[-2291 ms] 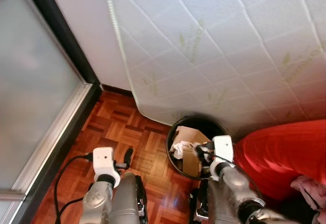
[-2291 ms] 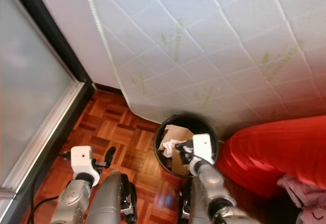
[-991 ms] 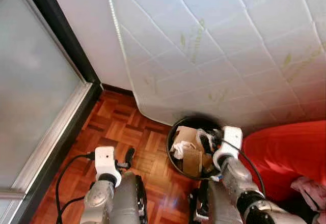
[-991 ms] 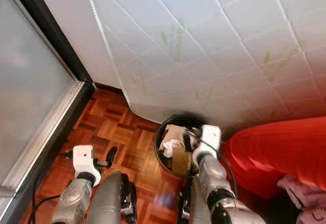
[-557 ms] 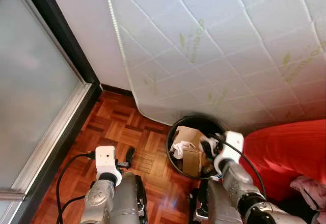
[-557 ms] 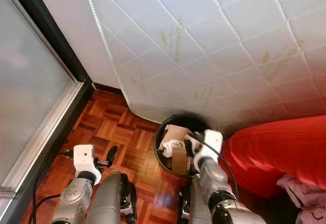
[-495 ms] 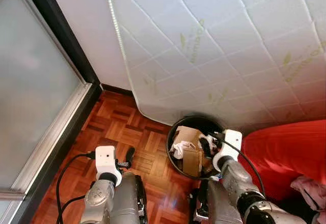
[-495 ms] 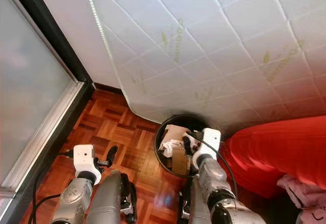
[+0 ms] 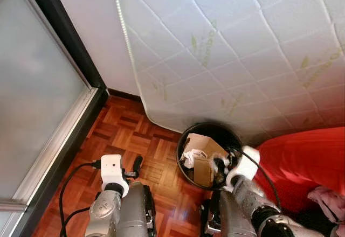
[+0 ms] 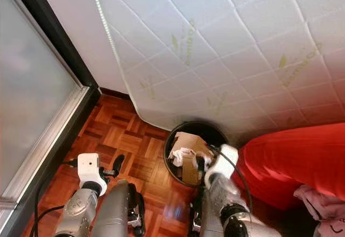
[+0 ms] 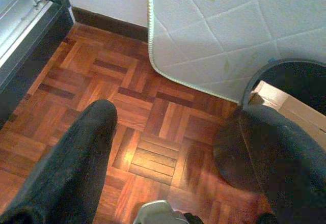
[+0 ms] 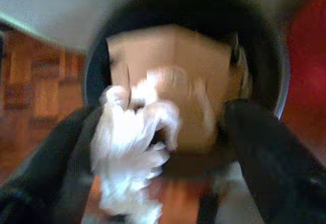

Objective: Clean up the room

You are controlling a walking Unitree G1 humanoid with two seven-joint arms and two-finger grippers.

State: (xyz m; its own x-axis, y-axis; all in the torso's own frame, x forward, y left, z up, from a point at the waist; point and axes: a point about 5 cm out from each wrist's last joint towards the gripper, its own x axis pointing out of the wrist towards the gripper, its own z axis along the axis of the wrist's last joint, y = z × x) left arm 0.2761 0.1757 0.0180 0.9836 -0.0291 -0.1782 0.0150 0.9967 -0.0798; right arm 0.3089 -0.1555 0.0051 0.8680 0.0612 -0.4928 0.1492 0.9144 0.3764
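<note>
From the head camera I see a round black waste bin (image 9: pixel 186 140) on the reddish parquet floor (image 9: pixel 124 134), tucked against the lower edge of a white quilted mattress (image 9: pixel 232 48) leaning on the wall, with a red fabric cushion (image 9: pixel 302 161) just beside it on my right. Inside the bin sit a brown cardboard box (image 9: pixel 202 145) and crumpled white paper (image 9: pixel 193 156). My right gripper (image 9: pixel 218 164) hangs over the bin's near rim; from here I cannot tell how its fingers stand. My left gripper (image 9: pixel 135 165) hangs idle low over the floor, well apart from the bin. In the left wrist view, the two black fingers (image 11: pixel 76 163) are spread wide with nothing between them, parquet below and the bin's edge (image 11: pixel 265 68) near one finger. The right wrist view is blurred: the fingers (image 12: pixel 270 158) are apart, a wad of crumpled white paper (image 12: pixel 132 132) lies against one of them, and the cardboard box (image 12: pixel 178 71) fills the bin (image 12: pixel 275 81) behind.
</note>
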